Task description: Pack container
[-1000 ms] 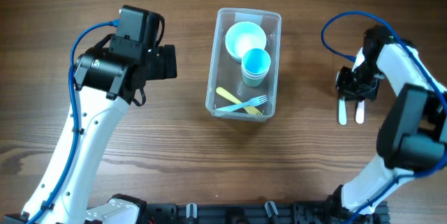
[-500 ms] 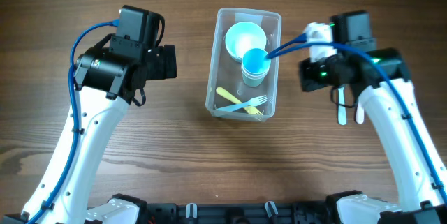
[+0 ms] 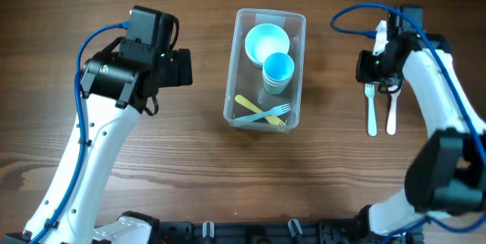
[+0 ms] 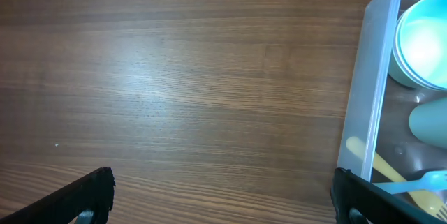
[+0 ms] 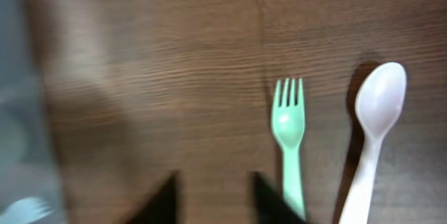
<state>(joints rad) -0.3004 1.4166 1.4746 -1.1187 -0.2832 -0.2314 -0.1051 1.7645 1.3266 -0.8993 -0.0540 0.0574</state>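
The clear plastic container (image 3: pixel 237 84) stands mid-table. It holds a pale blue bowl (image 3: pixel 266 43), a blue cup (image 3: pixel 278 69), a yellow utensil (image 3: pixel 247 105) and a blue fork (image 3: pixel 275 111). It also shows at the right edge of the left wrist view (image 4: pixel 376 91). My left gripper (image 4: pixel 223 199) is open and empty over bare wood, left of the container. My right gripper (image 5: pixel 218 199) is open and empty, blurred, just left of a mint-green fork (image 5: pixel 288 130) and a white spoon (image 5: pixel 377 123) lying side by side on the table. In the overhead view it (image 3: pixel 380 75) hovers over their upper ends.
The fork (image 3: pixel 370 111) and spoon (image 3: pixel 392 111) lie right of the container on the wooden table (image 3: pixel 182 145). A blue cable (image 3: pixel 353 16) loops above the right arm.
The right arm swung from over the fork and spoon toward the container, then back to the utensils' upper ends. The left arm and the container's contents have not moved.
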